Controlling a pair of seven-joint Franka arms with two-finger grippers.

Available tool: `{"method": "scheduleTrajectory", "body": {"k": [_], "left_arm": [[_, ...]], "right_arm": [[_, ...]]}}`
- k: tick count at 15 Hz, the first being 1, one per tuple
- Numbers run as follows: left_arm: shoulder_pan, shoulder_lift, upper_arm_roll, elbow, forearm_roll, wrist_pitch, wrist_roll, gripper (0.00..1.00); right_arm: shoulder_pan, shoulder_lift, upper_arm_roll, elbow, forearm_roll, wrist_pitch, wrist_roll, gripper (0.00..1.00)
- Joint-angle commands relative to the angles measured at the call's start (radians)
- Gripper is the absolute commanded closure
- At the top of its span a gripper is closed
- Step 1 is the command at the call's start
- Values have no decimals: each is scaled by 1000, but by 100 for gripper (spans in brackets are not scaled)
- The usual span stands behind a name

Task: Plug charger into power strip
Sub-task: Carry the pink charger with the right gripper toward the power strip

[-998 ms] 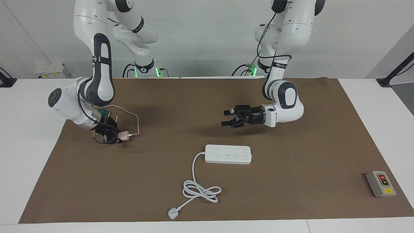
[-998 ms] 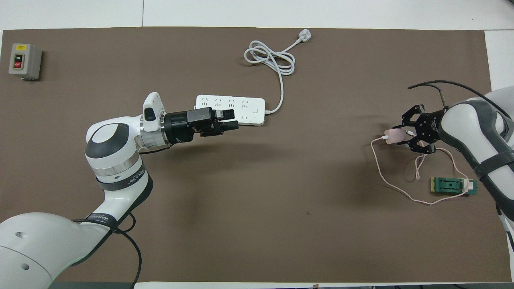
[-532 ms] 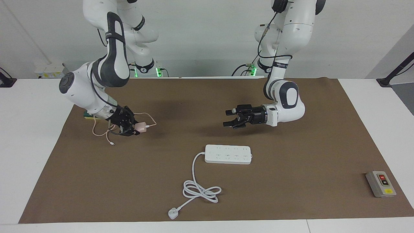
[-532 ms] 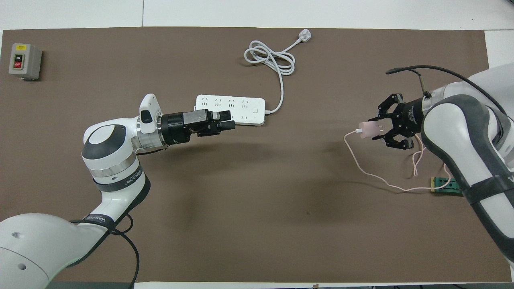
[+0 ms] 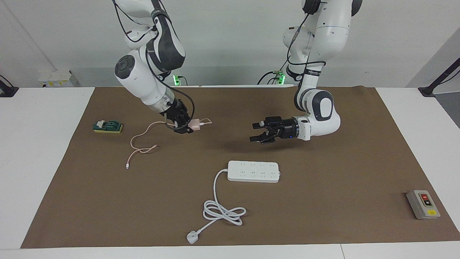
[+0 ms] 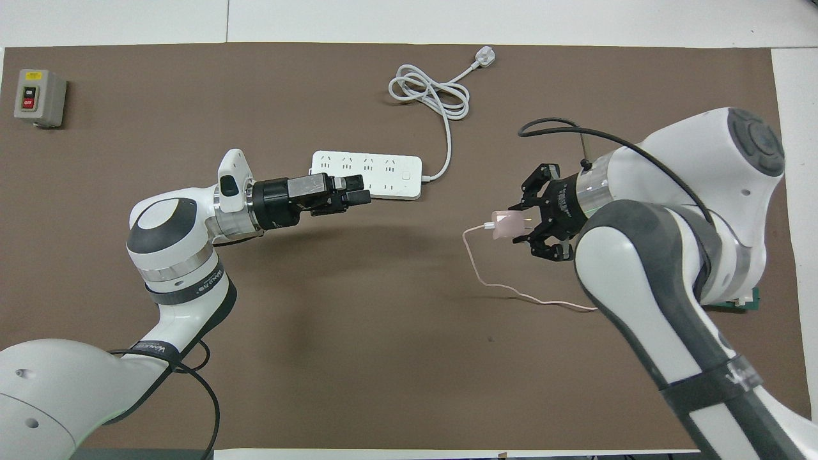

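My right gripper (image 5: 188, 126) (image 6: 521, 223) is shut on the pale pink charger (image 5: 195, 125) (image 6: 505, 225) and holds it in the air over the mat. The charger's thin pink cable (image 5: 142, 144) (image 6: 486, 275) hangs down and trails along the mat toward the right arm's end. The white power strip (image 5: 253, 171) (image 6: 367, 174) lies flat at mid-table, sockets up. Its thick cord (image 5: 219, 201) (image 6: 429, 96) coils away from the robots. My left gripper (image 5: 252, 132) (image 6: 365, 197) hovers open and empty over the mat at the strip's edge.
A green block on a yellow base (image 5: 107, 126) sits near the right arm's end of the brown mat (image 5: 323, 201). A grey box with a red switch and a yellow label (image 5: 423, 204) (image 6: 38, 97) stands at the left arm's end, far from the robots.
My right arm has lifted the charger from beside the green block and carried it toward the table's middle, dragging the cable along. The left gripper has pulled back slightly.
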Motion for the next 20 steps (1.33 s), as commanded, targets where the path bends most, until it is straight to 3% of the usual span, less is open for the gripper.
{"method": "scheduleTrajectory", "body": {"k": [1, 7, 13, 20], "left_arm": [[13, -32, -3, -43, -10, -5, 26, 0], [17, -33, -1, -57, 7, -2, 45, 0], [13, -56, -3, -120, 7, 9, 121, 0], [6, -56, -3, -120, 7, 28, 118, 0]], "right_arm": [[69, -8, -6, 7, 12, 23, 65, 100], [159, 15, -6, 22, -4, 106, 89, 100], [140, 168, -6, 229, -24, 93, 96, 100], [178, 286, -6, 321, -16, 113, 136, 100]]}}
